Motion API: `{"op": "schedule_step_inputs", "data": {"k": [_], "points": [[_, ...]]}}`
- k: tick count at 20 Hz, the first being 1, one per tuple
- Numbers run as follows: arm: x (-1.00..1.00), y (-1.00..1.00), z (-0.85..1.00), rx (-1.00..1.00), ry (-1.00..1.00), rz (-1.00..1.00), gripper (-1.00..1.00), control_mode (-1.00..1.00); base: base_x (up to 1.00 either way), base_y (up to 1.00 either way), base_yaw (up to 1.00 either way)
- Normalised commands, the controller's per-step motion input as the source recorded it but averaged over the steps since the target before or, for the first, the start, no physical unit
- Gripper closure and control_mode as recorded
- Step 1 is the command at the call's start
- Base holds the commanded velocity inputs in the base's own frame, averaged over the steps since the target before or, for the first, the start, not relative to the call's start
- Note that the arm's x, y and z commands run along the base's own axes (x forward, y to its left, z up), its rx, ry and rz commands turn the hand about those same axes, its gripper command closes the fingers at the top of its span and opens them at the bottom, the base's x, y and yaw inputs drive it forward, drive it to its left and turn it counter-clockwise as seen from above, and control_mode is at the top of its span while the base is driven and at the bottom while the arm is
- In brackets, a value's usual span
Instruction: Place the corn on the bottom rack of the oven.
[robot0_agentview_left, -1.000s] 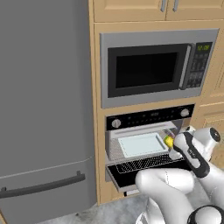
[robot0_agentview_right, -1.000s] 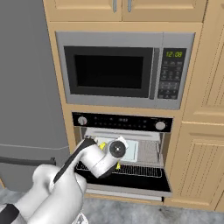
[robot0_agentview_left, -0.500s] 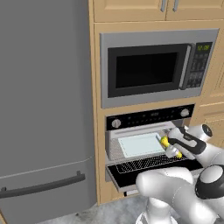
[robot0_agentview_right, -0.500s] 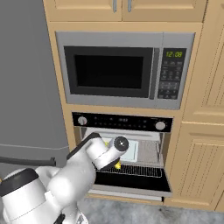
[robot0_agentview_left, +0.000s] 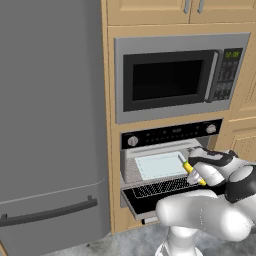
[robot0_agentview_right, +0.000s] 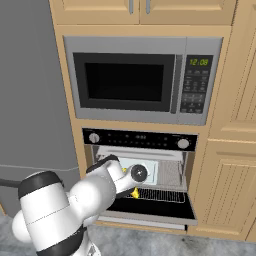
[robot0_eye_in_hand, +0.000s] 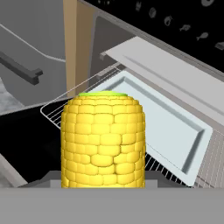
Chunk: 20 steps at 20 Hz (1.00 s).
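My arm bends low and reaches forward to the open oven (robot0_agentview_left: 170, 137), its wrist over the dropped black door (robot0_agentview_right: 155, 207). My claw (robot0_agentview_left: 192, 172) is clamped around the corn (robot0_eye_in_hand: 103, 140), held just above the front edge of the bottom rack (robot0_eye_in_hand: 61, 111). The cob's long axis runs across my fingers, green tip pointing into the cavity toward the pale tray (robot0_eye_in_hand: 170, 127).
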Motion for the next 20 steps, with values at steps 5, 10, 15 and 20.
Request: {"op": "schedule_step_inputs", "data": {"k": [5,10,15,20], "points": [[0.27,0.00,0.00,0.01,0.01,-0.13,1.00,-1.00,0.00,0.00,0.00],[0.12,0.00,-0.04,0.07,0.02,-0.11,1.00,-1.00,0.00,0.00,0.00],[0.07,0.00,0.00,0.23,0.02,-0.10,1.00,-1.00,0.00,0.00,0.00],[0.17,0.00,-0.02,0.24,0.00,-0.15,1.00,-1.00,0.00,0.00,0.00]]}}
